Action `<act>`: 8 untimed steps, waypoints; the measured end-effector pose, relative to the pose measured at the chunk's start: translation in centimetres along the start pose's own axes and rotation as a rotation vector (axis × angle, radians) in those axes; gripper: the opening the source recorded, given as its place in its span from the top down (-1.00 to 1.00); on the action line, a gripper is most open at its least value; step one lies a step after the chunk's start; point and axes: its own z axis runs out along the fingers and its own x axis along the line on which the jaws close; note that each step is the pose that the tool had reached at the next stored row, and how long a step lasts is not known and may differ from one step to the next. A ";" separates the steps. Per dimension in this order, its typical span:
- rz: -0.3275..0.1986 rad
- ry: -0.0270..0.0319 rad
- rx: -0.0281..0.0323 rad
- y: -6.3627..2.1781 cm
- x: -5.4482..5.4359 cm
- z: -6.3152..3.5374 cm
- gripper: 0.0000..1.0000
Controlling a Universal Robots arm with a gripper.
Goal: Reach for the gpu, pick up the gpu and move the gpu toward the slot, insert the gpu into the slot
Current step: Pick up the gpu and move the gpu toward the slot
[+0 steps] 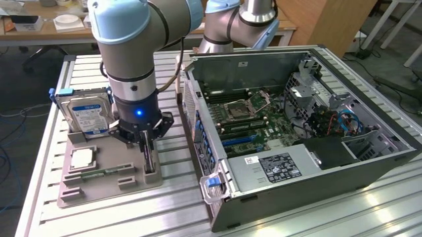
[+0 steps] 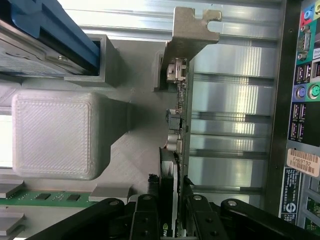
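On a slatted aluminium table [image 1: 369, 210], the gpu [image 1: 149, 160] was seen standing on edge in a grey printed holder [image 1: 99, 192], on the side next to an open computer case [image 1: 297, 170]. The gripper [image 1: 146, 144] was set low over the card, its fingers [image 2: 148, 210] drawn narrow against both faces, apparently clamping it. The reach was judged done and the grasp made, while the lift, the carry to the blue slot [image 1: 240, 139] on the green motherboard [image 1: 264, 118] and the insertion were left undone.
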 end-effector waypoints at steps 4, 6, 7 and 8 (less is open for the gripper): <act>0.000 0.0000 -0.0002 0.00 0.0 0.00 0.47; 0.000 -0.0002 -0.0016 0.00 0.0 0.00 0.47; 0.000 -0.0009 -0.0022 0.00 0.0 -0.09 0.47; 0.000 -0.0010 -0.0019 0.00 0.1 -0.55 0.47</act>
